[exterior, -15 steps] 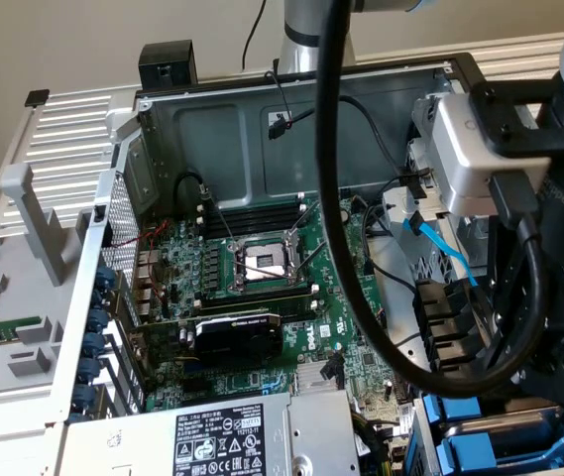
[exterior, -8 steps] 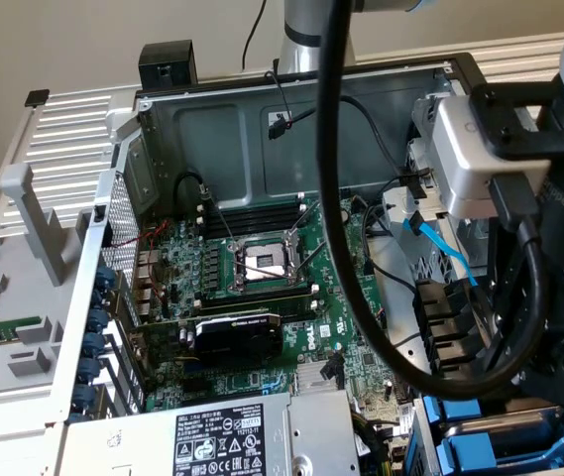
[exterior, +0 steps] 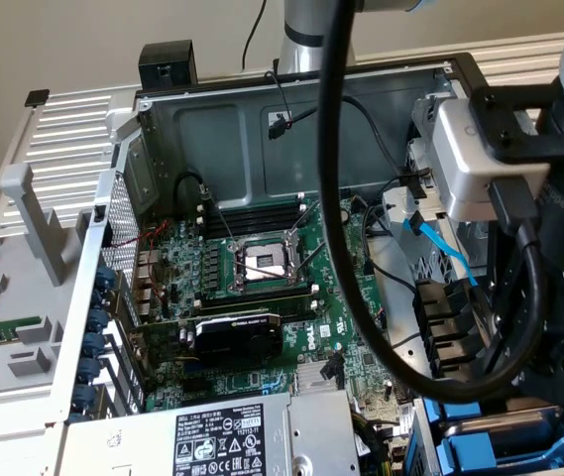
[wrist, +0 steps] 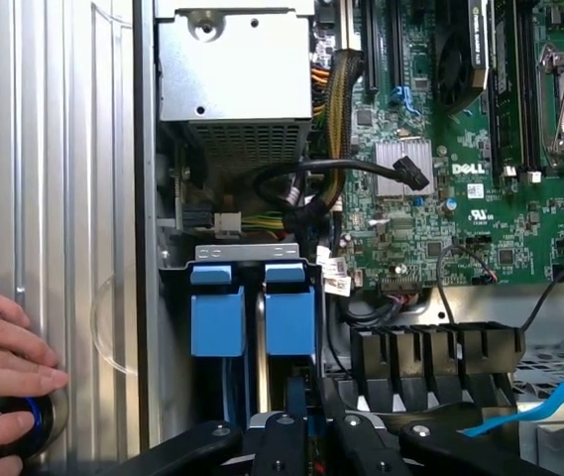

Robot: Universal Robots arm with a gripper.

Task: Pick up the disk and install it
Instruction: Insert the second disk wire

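Wrist view looks down into an open desktop computer case [wrist: 63, 149] on a ribbed silver metal surface. Two bright blue plastic carrier fronts sit side by side in the drive bay, just above the black gripper [wrist: 306, 426]. The gripper's black fingers [wrist: 282, 436] are drawn close together over the bay; between them a thin edge shows, in line with the right-hand carrier, the disk [wrist: 289, 312], seated upright in its slot. Whether the fingers actually pinch it I cannot tell. Its neighbour, the other blue carrier [wrist: 216, 312], stands just beside it. On the green motherboard [wrist: 480, 198] the white word "DELL" reads clearly, near a finned silver heatsink [wrist: 400, 164]. A silver perforated power-supply box [wrist: 232, 74] sits beyond the bay, with a bundle of yellow and black wires running from it. A person's hand [wrist: 4, 372] rests on the ribbed surface beside the case, over a dark round object with a blue ring.

Exterior view shows the power-supply's black-and-white label [exterior: 224, 436], crowded with certification marks too small to read, and a black graphics card [exterior: 237, 337].
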